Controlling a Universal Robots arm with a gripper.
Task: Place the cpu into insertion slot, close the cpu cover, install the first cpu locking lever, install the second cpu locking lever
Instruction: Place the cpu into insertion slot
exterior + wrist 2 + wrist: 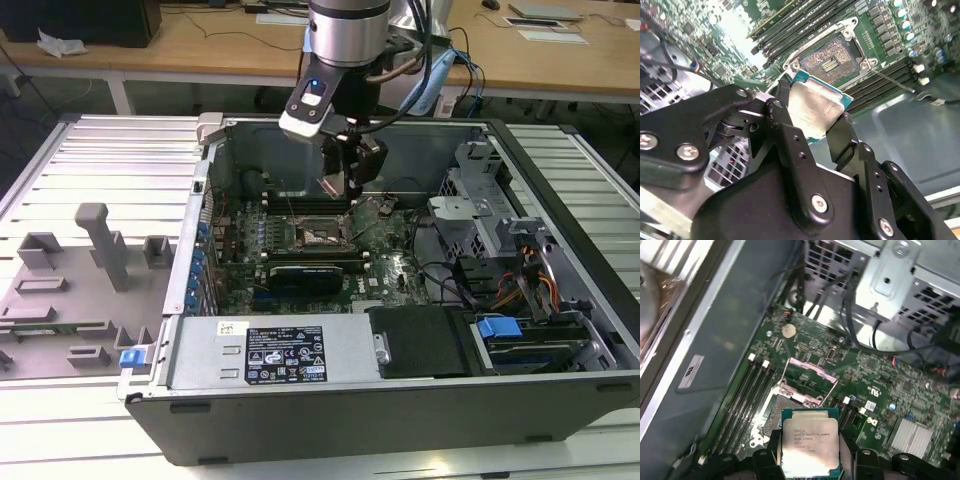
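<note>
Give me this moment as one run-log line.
pincer: shut on cpu | cpu: held clear of insertion slot, not seated | insertion slot: empty | cpu cover: raised open

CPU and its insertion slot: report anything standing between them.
Nothing visible stands between them. The tool is shut on the cpu above the board; the insertion slot lies open with its contact field bare, and the cpu cover is swung up off it.

Shiny square cpu (810, 440), pinched on two sides by the black gripper (811, 462). Close by, cpu cover (807, 382) tipped up and open on the green board (875, 370). Round silver battery (788, 330) farther off.
</note>
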